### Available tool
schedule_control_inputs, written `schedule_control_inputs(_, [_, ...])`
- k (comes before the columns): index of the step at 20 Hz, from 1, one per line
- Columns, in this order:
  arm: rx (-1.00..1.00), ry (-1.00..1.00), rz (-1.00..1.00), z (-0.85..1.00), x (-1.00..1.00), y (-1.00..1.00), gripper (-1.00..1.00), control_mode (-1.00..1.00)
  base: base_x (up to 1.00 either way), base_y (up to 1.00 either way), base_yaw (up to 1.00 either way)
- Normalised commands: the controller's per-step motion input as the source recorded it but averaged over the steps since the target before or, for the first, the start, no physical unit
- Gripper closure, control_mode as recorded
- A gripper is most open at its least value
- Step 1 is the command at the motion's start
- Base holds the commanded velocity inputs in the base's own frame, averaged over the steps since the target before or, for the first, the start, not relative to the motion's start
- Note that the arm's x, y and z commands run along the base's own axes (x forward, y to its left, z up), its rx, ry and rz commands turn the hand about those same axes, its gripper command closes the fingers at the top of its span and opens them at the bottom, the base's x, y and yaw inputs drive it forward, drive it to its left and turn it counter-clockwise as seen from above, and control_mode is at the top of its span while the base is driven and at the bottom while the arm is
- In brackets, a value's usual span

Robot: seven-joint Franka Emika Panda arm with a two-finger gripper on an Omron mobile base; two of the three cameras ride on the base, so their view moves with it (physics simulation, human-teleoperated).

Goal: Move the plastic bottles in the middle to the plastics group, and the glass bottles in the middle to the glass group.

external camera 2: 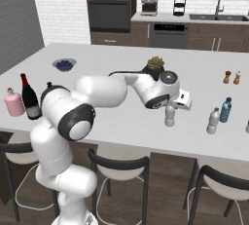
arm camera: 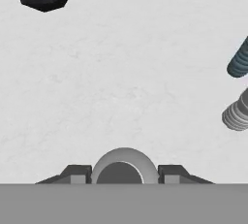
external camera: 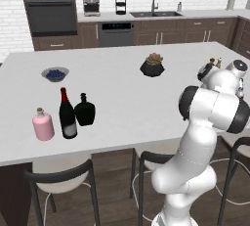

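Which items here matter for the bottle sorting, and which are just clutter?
Job: gripper, clear bottle in its grip, blue bottle, second clear bottle beside it, wine bottle, pink bottle, black flask.
Clutter: potted plant, blueberry bowl, shakers.

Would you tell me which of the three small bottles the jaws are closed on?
The lone clear bottle, under the gripper with its cap between the jaws; the other clear bottle and the blue bottle stand together farther right.
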Motion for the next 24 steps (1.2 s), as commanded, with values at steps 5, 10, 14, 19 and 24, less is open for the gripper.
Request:
schedule_control_inputs(5, [0.00,-0.05,0.00,0.00,-0.57,-1.00,1.00,-1.00,0.00,0.00,0.00])
schedule_control_inputs(10, [0.00,-0.01,0.00,0.00,-0.55,-1.00,1.00,-1.00,0.00,0.00,0.00])
schedule_control_inputs(14, [0.00,0.00,0.00,0.04,-0.33,-0.97,1.00,-1.00,0.00,0.00,0.00])
schedule_control_inputs(19, [0.00,0.00,0.03,0.03,-0.15,-0.75,1.00,-1.00,0.00,0.00,0.00])
schedule_control_inputs(24, [0.00,-0.01,0.18,0.00,0.01,-0.12,1.00,-1.00,0.00,0.00,0.00])
